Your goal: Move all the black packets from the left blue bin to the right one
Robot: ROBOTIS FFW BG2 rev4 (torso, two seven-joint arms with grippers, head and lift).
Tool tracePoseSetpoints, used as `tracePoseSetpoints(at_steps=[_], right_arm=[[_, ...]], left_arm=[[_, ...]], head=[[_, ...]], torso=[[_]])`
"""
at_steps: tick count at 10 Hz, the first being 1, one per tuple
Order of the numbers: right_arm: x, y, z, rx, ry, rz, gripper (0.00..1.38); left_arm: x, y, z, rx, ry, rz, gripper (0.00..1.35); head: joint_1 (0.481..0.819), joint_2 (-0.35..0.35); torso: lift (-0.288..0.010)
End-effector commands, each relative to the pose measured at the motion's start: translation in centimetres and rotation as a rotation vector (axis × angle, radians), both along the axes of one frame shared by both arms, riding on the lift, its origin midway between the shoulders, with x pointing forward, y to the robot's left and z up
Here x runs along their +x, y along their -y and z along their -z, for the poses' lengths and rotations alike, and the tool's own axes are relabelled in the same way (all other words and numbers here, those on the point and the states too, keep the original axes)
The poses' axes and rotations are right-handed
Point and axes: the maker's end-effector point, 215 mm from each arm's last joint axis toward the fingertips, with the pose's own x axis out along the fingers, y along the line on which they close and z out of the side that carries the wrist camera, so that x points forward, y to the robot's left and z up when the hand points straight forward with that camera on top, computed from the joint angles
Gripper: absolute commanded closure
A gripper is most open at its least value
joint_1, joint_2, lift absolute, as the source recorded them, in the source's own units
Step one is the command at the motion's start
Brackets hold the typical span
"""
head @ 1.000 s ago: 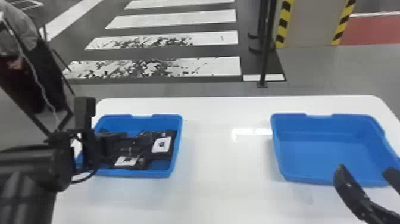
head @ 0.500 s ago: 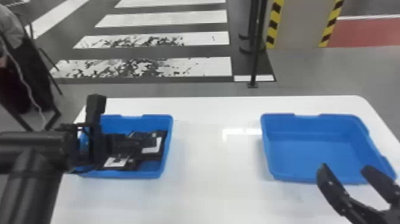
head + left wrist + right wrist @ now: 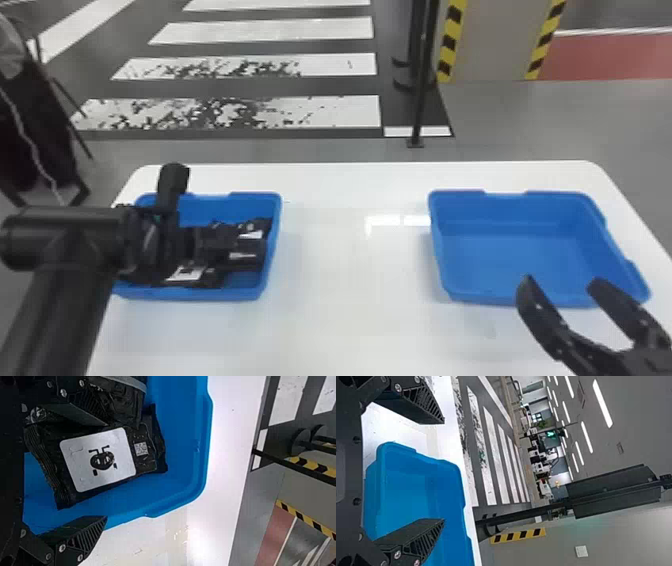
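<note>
Over the left blue bin (image 3: 272, 250) hangs my left gripper (image 3: 200, 245), its arm covering the bin's left part. Several black packets (image 3: 245, 257), some with white labels, lie in that bin. The left wrist view has a black packet (image 3: 142, 457) with a white label between the spread fingers of my left gripper (image 3: 106, 471), and another dark packet (image 3: 123, 399) beside the upper finger. My right gripper (image 3: 560, 281) stands open at the near edge of the right blue bin (image 3: 530, 255). In the right wrist view, my right gripper (image 3: 443, 471) holds nothing.
Both bins stand on a white table (image 3: 350, 310), with a wide gap between them. Behind the table are a dark pole (image 3: 422, 90) and, at the far left, a dark chair (image 3: 40, 130).
The head view has shifted to the right. My left gripper has moved rightward over the left bin's packets. My right gripper has shifted slightly left relative to the right bin.
</note>
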Motion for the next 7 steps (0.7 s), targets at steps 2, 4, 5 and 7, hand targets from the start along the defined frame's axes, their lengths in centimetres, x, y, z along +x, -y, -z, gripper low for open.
tracePoseSetpoints(at_steps=[2,4,5,7], right_arm=[[0.0,-0.1,0.4,0.009,-0.005,-0.001,0.15],[0.1,-0.1,0.5,0.014,-0.007,-0.002,0.15],[0.1,-0.1,0.5,0.016,-0.007,-0.003,0.15],[0.2,-0.2,0.5,0.025,-0.005,-0.006,0.15]], left_arm=[[1.1,-0.5,0.4,-0.028,0.026,-0.023,0.62],[1.1,-1.0,0.6,-0.029,0.028,-0.043,0.81],[0.9,-1.1,1.0,-0.023,0.019,-0.044,0.81],[0.5,-2.6,1.8,0.008,0.018,-0.062,1.17]], head=[[0.695,0.077],[0.695,0.084],[0.695,0.087],[0.695,0.094]], torso=[[-0.139],[-0.139],[-0.139],[-0.139]])
